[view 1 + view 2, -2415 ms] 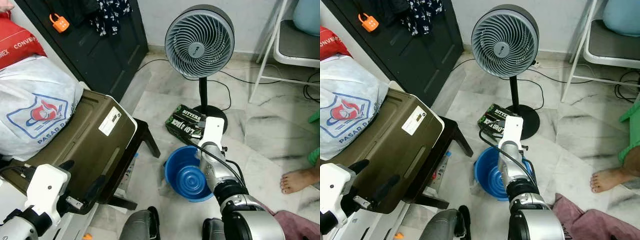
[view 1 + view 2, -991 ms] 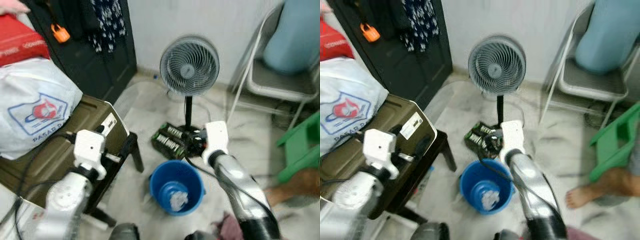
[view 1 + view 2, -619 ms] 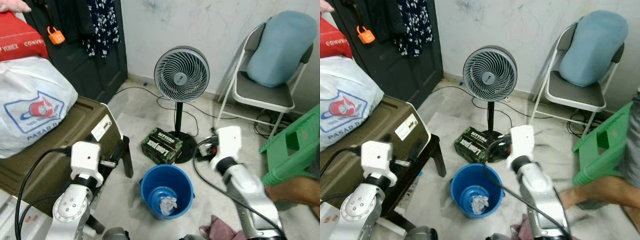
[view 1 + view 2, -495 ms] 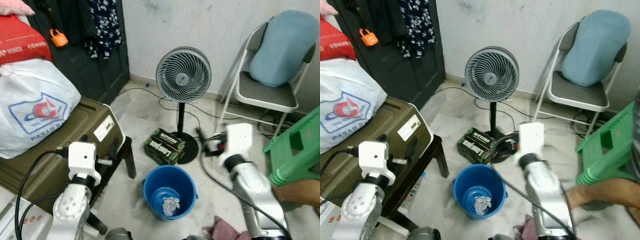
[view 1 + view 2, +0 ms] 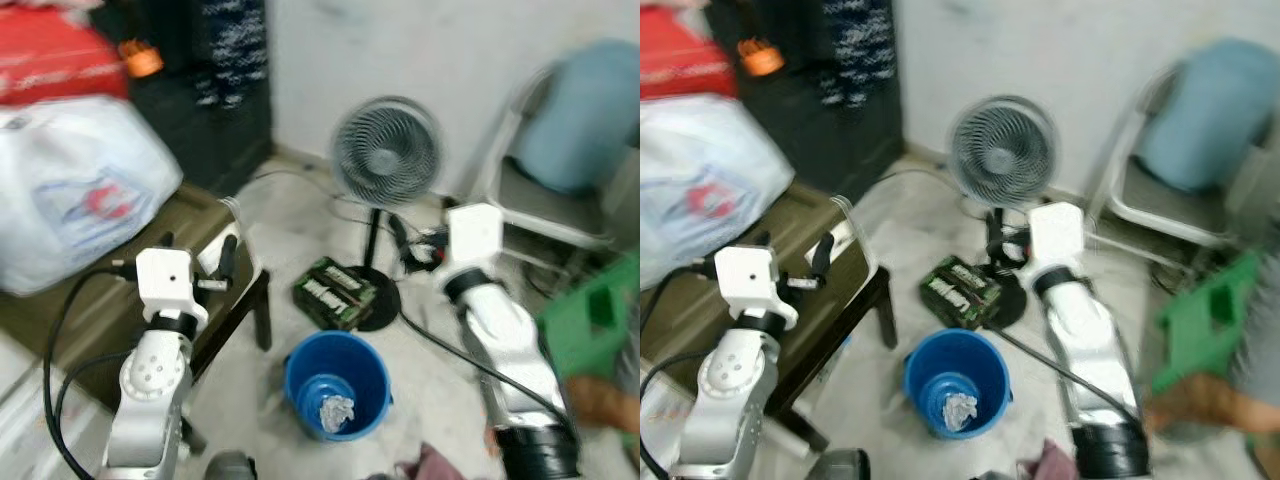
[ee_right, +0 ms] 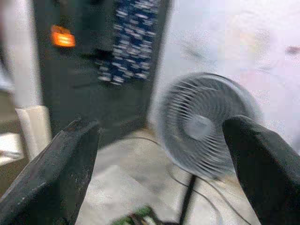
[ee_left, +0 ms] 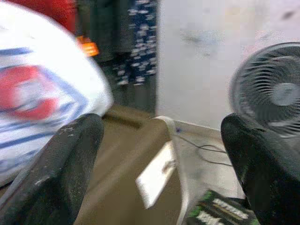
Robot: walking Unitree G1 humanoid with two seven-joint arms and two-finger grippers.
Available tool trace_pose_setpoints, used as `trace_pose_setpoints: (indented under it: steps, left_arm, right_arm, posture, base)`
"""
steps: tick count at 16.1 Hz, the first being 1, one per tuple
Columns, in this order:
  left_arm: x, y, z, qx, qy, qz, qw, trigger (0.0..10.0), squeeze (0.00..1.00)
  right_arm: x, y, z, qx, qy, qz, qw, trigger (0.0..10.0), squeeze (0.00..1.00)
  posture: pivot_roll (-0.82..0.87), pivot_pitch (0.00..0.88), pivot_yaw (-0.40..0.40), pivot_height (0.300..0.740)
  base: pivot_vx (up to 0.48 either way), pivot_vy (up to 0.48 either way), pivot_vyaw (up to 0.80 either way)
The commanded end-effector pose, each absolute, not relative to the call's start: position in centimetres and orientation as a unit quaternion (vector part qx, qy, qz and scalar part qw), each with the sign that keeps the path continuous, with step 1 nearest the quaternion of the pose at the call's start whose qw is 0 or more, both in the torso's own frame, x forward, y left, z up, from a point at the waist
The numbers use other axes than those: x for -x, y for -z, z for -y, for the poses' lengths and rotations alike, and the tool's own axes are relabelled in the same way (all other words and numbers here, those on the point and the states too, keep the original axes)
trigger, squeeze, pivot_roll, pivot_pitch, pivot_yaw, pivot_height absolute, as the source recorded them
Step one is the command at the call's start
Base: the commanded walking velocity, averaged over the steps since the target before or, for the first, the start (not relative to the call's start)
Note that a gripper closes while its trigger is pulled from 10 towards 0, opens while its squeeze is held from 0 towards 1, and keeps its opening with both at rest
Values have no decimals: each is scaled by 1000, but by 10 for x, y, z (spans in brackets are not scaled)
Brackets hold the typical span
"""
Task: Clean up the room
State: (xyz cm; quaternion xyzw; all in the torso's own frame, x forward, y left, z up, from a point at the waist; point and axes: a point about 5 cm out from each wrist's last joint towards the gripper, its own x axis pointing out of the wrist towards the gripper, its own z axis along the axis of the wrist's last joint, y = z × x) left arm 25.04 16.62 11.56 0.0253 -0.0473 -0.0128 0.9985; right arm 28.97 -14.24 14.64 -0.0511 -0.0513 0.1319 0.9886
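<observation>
A blue bucket (image 5: 296,385) stands on the marble floor in front of me, with a crumpled white paper (image 5: 335,411) lying at its bottom. Just behind it lies a green and black box (image 5: 335,293), at the foot of a grey standing fan (image 5: 387,150). My left gripper (image 7: 161,140) is raised over the olive case (image 5: 60,300), its fingers wide open and empty. My right gripper (image 6: 159,140) is held up beside the fan's pole, above and behind the bucket. It is open too, with nothing in it.
A white plastic bag (image 5: 80,190) and a red bag (image 5: 60,55) sit on the olive case at left. A folding chair with a blue cushion (image 5: 580,140) and a green stool (image 5: 600,310) stand at right. Pink cloth (image 5: 430,465) lies near my feet. Cables trail behind the fan.
The bucket was empty 2.4 s ago and now holds the paper. My right gripper has risen from over the bucket toward the fan. My left arm has shifted; the camera has tilted up.
</observation>
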Motion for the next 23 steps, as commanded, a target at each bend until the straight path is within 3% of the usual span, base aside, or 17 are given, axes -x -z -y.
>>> trace_pose_setpoints:
  steps: [1, 23]
  left_arm:
    - [-249, -115, -165, -28, 9, 48, 998, 10000, 0]
    - [-239, -118, -176, -74, 18, 31, 997, 10000, 0]
  right_arm:
    - [-289, -142, 145, 57, -127, 44, 989, 10000, 0]
    - [-291, -137, 145, 49, -115, 39, 991, 10000, 0]
  posture:
    - [-65, 0, -53, 740]
    - [-49, 0, -21, 740]
  base:
    - [0, 0, 800]
    - [0, 0, 800]
